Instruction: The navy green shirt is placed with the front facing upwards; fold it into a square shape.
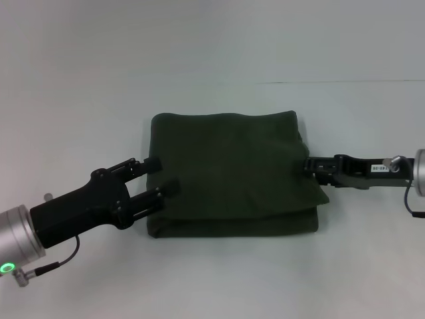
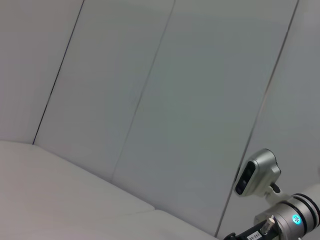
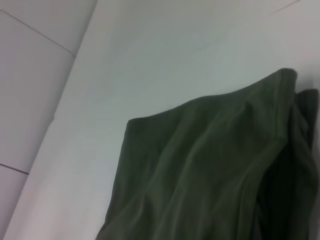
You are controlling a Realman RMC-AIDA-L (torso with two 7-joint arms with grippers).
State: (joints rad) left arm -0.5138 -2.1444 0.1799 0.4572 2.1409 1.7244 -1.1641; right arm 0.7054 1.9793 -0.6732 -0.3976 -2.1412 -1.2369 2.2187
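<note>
The left gripper (image 1: 159, 176) sits at the left edge of the navy green shirt (image 1: 232, 173), fingers spread apart, gripping nothing. The shirt lies folded into a near-square block at the middle of the white table (image 1: 212, 53). The right gripper (image 1: 309, 165) touches its right edge; whether its fingers are clenched cannot be told.

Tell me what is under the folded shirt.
The shirt lies as a folded dark-green block on the pale table. A lower layer of its own cloth shows along the near edge. Whatever lies beneath the block is covered.
</note>
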